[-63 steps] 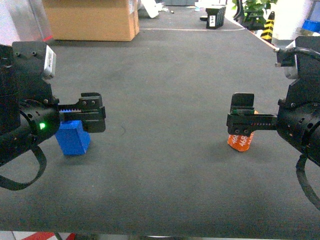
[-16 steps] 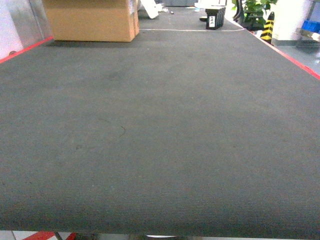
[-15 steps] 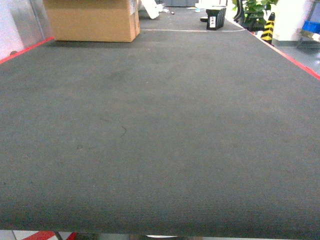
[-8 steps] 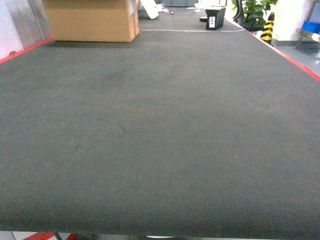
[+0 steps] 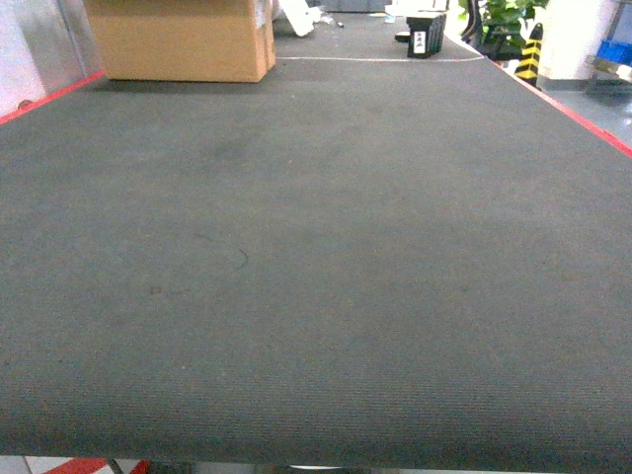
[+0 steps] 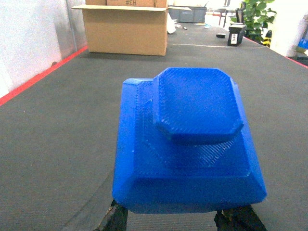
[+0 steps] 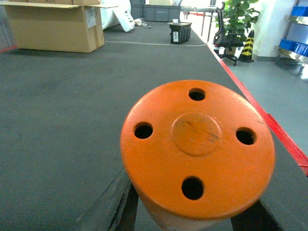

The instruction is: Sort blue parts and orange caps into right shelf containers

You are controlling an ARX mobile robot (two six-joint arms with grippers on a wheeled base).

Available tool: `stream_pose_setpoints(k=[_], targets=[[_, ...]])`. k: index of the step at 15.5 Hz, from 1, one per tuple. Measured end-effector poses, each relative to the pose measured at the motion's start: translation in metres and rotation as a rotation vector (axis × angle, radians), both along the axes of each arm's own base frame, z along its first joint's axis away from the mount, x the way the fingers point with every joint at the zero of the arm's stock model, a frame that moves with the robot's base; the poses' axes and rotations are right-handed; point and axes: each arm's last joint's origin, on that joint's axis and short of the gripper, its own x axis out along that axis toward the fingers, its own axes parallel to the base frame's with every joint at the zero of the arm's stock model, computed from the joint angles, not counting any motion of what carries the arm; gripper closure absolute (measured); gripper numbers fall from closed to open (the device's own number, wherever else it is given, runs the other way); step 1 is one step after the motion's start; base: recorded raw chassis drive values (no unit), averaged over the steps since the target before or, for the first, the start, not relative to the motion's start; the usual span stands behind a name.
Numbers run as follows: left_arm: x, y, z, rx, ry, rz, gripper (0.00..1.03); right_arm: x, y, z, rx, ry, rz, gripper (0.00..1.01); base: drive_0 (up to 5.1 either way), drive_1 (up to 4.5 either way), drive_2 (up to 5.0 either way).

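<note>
Left gripper (image 6: pixel 171 222) pinches your stepped blue plastic block (image 6: pixel 187 144), right gripper (image 7: pixel 185 219) your round four-holed orange cap (image 7: pixel 197 147), both raised off the dark ribbed worktop (image 5: pixel 316 296), presumably for carrying shelfward; containers unseen.

The head camera looks forward and down along the dark worktop (image 5: pixel 316 296). The 2 wrist cameras sit low, facing the same way; all 3 share the far cardboard box (image 5: pixel 183 39).

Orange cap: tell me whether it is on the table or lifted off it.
Lifted. The orange cap fills the right wrist view, held between the right gripper's fingers, while the head view shows only bare table mat.
</note>
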Motion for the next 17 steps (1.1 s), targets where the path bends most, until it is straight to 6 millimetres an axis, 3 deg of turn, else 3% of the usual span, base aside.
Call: stream_pose_setpoints(k=[3, 9, 17], targets=[[-0.005, 0.014, -0.002, -0.005, -0.011, 0.026, 0.62, -0.004, -0.014, -0.002, 0.008, -0.008, -0.023, 0.57, 0.0, 0.0, 0.0], [-0.011, 0.012, -0.009, -0.005, -0.024, -0.002, 0.62, -0.018, -0.012, -0.012, 0.008, 0.002, 0.005, 0.57, 0.0, 0.0, 0.0], [-0.022, 0.012, -0.012, -0.005, -0.009, -0.003, 0.62, -0.019, -0.012, -0.01, 0.008, -0.015, 0.004, 0.57, 0.0, 0.0, 0.0]])
